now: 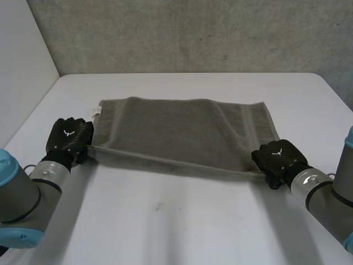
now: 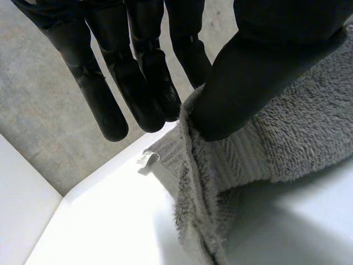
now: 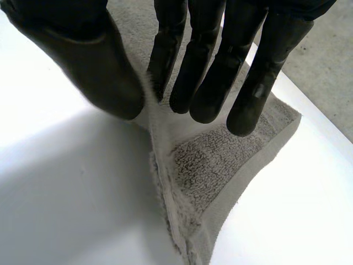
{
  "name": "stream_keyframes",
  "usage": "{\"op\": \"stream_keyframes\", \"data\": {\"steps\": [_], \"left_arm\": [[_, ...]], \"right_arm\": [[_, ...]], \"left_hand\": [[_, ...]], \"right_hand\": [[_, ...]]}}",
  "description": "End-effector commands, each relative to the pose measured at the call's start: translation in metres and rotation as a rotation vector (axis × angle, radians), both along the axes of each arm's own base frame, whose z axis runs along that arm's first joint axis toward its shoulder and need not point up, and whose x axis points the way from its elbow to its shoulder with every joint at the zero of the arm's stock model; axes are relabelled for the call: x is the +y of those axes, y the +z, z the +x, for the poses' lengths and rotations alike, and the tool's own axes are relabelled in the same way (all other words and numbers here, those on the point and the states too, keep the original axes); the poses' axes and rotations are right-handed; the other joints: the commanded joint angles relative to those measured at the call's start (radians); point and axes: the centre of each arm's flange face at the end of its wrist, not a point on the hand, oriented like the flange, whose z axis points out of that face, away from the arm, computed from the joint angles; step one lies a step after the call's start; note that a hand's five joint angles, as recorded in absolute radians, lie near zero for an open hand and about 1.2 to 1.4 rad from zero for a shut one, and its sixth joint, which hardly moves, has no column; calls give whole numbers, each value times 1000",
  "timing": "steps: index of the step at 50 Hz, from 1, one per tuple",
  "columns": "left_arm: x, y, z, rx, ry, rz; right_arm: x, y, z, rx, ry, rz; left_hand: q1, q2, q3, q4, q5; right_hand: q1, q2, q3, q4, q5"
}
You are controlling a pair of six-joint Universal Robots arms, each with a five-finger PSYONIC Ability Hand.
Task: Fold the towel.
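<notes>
left hand: thumb and straight fingers pinch the near-left corner of the grey towel. right hand: same pinch, thumb against fingers, on the near-right corner. The near edge spans between the two hands, lifted off the white table, with shadow under it. The rest of the towel runs away from both hands and lies spread on the table. A small white label sits at its far-left corner, just beyond the left hand's fingertips. A concrete wall stands past the table's far edge.
</notes>
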Motion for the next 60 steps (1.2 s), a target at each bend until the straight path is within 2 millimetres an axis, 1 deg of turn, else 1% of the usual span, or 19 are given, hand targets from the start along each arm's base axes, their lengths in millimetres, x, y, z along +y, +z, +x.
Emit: {"op": "stream_keyframes", "data": {"steps": [1,15,17,18,19,26,27,29,31,35,37,38,40,45,48,50,54,58,60], "left_arm": [[4,0,0,-75,-10,-23],[0,2,6,-75,9,-28],[1,2,6,-75,9,-25],[1,2,6,-75,9,-25],[0,2,6,-76,9,-26],[5,11,6,-79,6,-36],[10,15,6,-81,2,-36],[18,21,6,-83,-4,-32],[27,30,7,-81,-7,-30],[54,56,9,-83,-15,-26],[85,73,12,-97,-43,10],[85,73,12,-97,-44,10],[107,83,12,-150,-99,18],[123,89,10,-262,-171,11],[119,91,10,-282,-174,-6],[100,92,11,-291,-162,-29],[72,79,6,-298,-166,-15],[29,61,-9,-296,-197,0],[17,52,-17,-298,-216,10]], "right_arm": [[-9,-1,-7,-11,-36,8],[-27,-8,-19,-1,-91,24],[-30,-7,-22,3,-99,18],[-30,-7,-22,3,-99,18],[-32,-5,-23,4,-104,10],[-38,21,-32,-5,-126,-49],[-37,36,-37,-13,-137,-69],[-37,36,-37,-13,-137,-69],[-33,65,-50,13,-146,-106],[-20,76,-62,89,-122,-68],[-11,77,-73,164,-102,-19],[-4,78,-82,222,-89,17],[5,82,-88,271,-65,46],[12,95,-90,304,-22,19],[6,103,-90,294,-24,-20],[0,106,-90,287,-29,-38],[-37,89,-94,249,-56,-32],[-59,79,-79,241,-30,-48],[-81,66,-60,274,-29,-58]], "left_hand": [[220,193,194,194,211],[220,193,194,194,211],[220,193,194,194,211],[220,193,194,194,211],[220,193,194,194,211],[220,193,194,194,211],[220,193,194,194,211],[220,193,194,194,211],[220,193,194,194,211],[220,193,194,194,211],[220,193,194,194,211],[220,193,194,194,211],[220,193,194,194,211],[220,193,194,194,211],[220,193,194,194,211],[220,193,194,194,211],[220,193,194,194,211],[220,193,194,194,211],[220,193,194,194,211]], "right_hand": [[-226,-224,-226,-230,-224],[-232,-230,-232,-236,-230],[30,32,31,26,33],[32,34,32,28,34],[296,298,296,292,298],[298,300,298,294,300],[298,300,298,294,300],[298,300,298,294,300],[298,300,298,294,300],[298,300,298,294,300],[298,300,298,294,300],[298,300,298,294,300],[298,300,298,294,300],[298,300,298,294,300],[298,300,298,294,300],[298,300,298,294,300],[298,300,298,294,300],[298,300,298,294,300],[298,300,298,294,300]]}}
